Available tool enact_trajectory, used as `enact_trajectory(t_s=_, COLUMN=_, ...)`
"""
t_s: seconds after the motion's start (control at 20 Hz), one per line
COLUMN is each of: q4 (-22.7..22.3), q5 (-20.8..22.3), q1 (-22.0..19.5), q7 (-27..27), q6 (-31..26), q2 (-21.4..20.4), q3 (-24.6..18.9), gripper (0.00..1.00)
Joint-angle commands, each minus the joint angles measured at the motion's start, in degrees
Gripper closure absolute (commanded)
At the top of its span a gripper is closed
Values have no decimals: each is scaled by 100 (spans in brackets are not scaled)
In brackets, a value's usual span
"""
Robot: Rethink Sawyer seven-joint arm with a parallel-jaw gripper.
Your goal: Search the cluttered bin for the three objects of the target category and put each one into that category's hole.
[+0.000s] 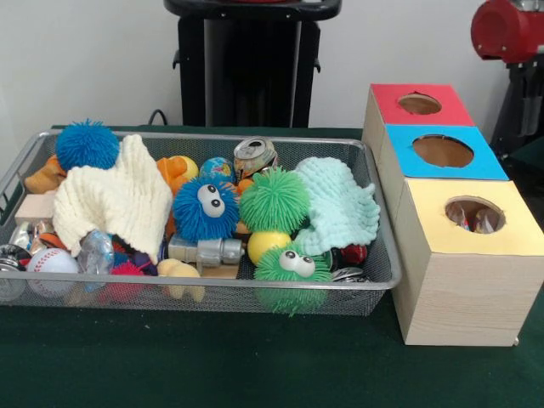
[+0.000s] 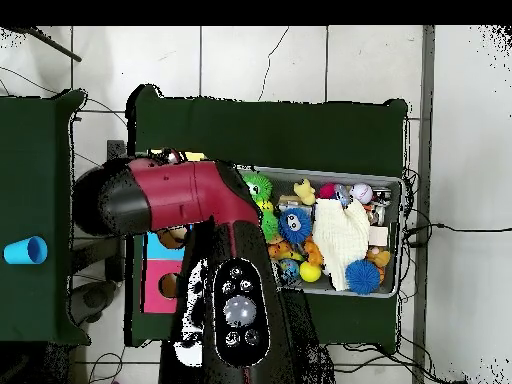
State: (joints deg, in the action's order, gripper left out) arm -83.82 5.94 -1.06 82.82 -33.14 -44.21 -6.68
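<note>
**Between picks at the bin**

Green cloth covered the table (image 1: 255, 365), and my red and black arm (image 2: 170, 195) hung over the three wooden boxes; my gripper was hidden beneath it, so I couldn't tell whether it was open or held anything. Something glinted inside the yellow-topped box's hole (image 1: 474, 215), so I judged sorting underway. Next I needed to reach into the wire mesh bin (image 1: 374, 280), where spiky rubber balls, a cream knitted cloth (image 1: 110, 204) and a crushed can (image 1: 255, 155) lay heaped.
</note>
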Motion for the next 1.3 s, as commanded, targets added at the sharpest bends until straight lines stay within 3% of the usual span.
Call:
enact_trajectory(t_s=0.05, q4=-740, q5=485, q1=-605, q7=-557, q6=197, q2=157, q3=-563, gripper=100)
enact_trajectory(t_s=0.4, q4=-820, q5=1119, q1=-1038, q7=-621, q6=921, q2=385, q3=-741, gripper=100)
enact_trajectory(t_s=0.55, q4=-551, q5=1794, q1=-1158, q7=-1399, q6=879, q2=460, q3=-1006, gripper=100)
enact_trajectory(t_s=0.7, q4=-405, q5=2260, q1=-1174, q7=-1598, q6=921, q2=453, q3=-1122, gripper=100)
enact_trajectory(t_s=0.8, q4=-421, q5=2415, q1=-1245, q7=-1470, q6=973, q2=448, q3=-1217, gripper=100)
enact_trajectory(t_s=0.9, q4=-638, q5=2257, q1=-1573, q7=-1017, q6=1220, q2=496, q3=-1505, gripper=100)
enact_trajectory(t_s=1.0, q4=-602, q5=2466, q1=-1601, q7=-1022, q6=1174, q2=478, q3=-1551, gripper=100)
enact_trajectory(t_s=1.3, q4=-491, q5=2500, q1=-1506, q7=-320, q6=992, q2=414, q3=-1338, gripper=100)
